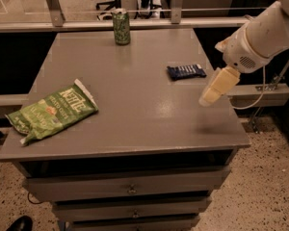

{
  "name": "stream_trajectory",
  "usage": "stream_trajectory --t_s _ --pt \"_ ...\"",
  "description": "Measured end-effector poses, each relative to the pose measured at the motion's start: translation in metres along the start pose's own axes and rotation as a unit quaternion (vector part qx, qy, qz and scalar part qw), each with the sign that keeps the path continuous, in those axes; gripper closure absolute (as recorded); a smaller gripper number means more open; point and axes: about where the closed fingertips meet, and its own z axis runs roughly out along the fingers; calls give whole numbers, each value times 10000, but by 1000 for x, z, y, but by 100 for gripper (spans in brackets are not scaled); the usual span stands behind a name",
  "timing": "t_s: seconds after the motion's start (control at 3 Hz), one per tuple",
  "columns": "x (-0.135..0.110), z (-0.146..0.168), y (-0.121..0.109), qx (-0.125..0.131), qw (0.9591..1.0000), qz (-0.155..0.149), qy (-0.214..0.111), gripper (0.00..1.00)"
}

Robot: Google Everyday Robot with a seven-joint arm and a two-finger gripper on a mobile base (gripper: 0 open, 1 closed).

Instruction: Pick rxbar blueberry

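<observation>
The rxbar blueberry (pixel 186 71) is a small flat dark navy bar with white lettering. It lies flat on the right side of the grey table top (pixel 135 105). My gripper (pixel 208 99) hangs from the white arm that comes in from the upper right. It is above the table's right part, a little to the right of the bar and nearer the front edge. It is not touching the bar and holds nothing that I can see.
A green Kettle chip bag (pixel 52 112) lies near the front left edge. A green can (pixel 121 27) stands at the back middle. The table has drawers (pixel 130 189) below. A railing and a glass wall run behind it.
</observation>
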Motion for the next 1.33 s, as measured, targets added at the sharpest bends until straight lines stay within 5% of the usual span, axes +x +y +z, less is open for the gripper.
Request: stream_trajectory --t_s 0.67,1.33 --pt "-34 86 -35 84 9970 355 -681 0" --pt "-57 129 -74 186 9918 893 -896 0"
